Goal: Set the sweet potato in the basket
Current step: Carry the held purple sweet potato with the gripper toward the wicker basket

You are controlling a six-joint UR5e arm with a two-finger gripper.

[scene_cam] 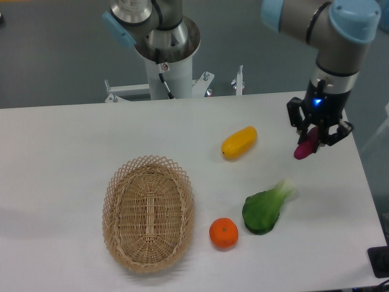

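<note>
Gripper (317,135) has its fingers clamped on the sweet potato (306,145), which hangs tilted with its lower end poking out below, so we judge it is off the table (61,158) for carrying. Basket (149,213) sits well apart, toward the near left of the sweet potato. Between them lie a yellow fruit (239,142), a leafy green (265,210) and an orange (223,233), so we expect a raised path over them.

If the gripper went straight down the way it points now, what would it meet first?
Probably the bare white table. The gripper, shut on the sweet potato, points downward at the table's right side; the leafy green vegetable looks nearer the camera, though depth is uncertain.
</note>
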